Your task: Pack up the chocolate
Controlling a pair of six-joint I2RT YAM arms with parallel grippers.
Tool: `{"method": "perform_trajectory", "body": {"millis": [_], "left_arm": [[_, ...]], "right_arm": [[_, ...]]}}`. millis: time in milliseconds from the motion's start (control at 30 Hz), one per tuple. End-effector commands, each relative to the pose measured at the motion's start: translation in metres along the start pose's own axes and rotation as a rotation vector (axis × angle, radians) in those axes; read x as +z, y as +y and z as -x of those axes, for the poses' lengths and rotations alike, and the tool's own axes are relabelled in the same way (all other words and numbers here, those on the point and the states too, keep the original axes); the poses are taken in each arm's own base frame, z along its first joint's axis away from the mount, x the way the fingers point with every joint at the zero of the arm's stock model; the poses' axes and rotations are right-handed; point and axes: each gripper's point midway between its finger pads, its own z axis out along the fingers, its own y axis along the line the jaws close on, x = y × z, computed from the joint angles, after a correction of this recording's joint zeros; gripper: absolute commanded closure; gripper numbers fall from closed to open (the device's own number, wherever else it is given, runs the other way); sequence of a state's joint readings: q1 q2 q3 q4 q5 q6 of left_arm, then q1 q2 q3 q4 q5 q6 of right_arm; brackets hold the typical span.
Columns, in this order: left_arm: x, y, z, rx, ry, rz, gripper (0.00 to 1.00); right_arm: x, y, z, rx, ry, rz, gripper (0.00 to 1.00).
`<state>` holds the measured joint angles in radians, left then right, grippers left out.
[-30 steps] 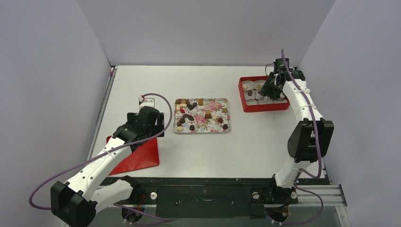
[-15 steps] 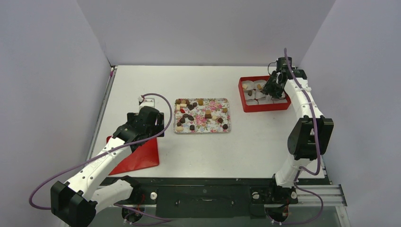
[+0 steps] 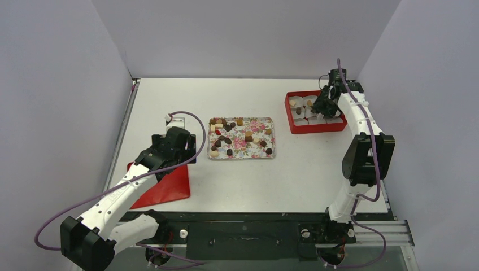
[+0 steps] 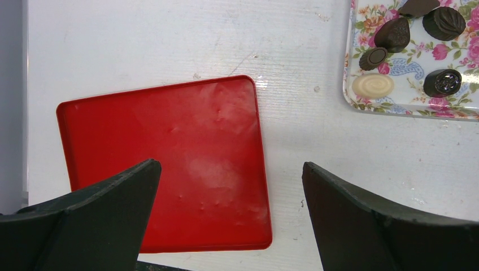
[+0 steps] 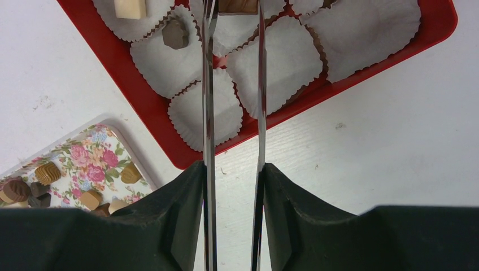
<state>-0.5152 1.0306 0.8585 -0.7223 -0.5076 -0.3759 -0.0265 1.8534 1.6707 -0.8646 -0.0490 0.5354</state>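
Observation:
Several chocolates, dark, tan and cream, lie on the flower-patterned tray at the table's middle. A few show in the left wrist view. A red box with white paper cups stands at the far right. A cream piece and a dark piece each sit in a cup. My right gripper hangs over the box, its thin metal blades shut on a brown chocolate above a cup. My left gripper is open and empty above the red lid.
The red lid lies flat near the table's left front edge, partly under my left arm. Grey walls close in the table on the left, back and right. The tray's corner shows in the right wrist view.
My right gripper has shifted slightly back over the red box with the brown chocolate still held. The left arm has not moved.

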Motion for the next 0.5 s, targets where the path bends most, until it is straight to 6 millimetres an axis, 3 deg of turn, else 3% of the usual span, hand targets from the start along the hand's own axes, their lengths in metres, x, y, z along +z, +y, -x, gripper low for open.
{"method": "perform_trajectory", "body": {"millis": [0,300,467], "left_arm": [[-0.002,-0.002,0.012,-0.019,-0.038,-0.016,0.04],[-0.003,-0.002,0.013,-0.02,-0.04,-0.017,0.04],[-0.004,-0.002,0.013,-0.023,-0.043,-0.02,0.04]], "right_arm": [[-0.012,0.01,0.027,0.008,-0.087,0.033,0.62],[-0.017,0.009,0.027,0.011,-0.094,0.033,0.59],[-0.032,0.012,0.031,0.015,-0.121,0.053,0.59]]}}
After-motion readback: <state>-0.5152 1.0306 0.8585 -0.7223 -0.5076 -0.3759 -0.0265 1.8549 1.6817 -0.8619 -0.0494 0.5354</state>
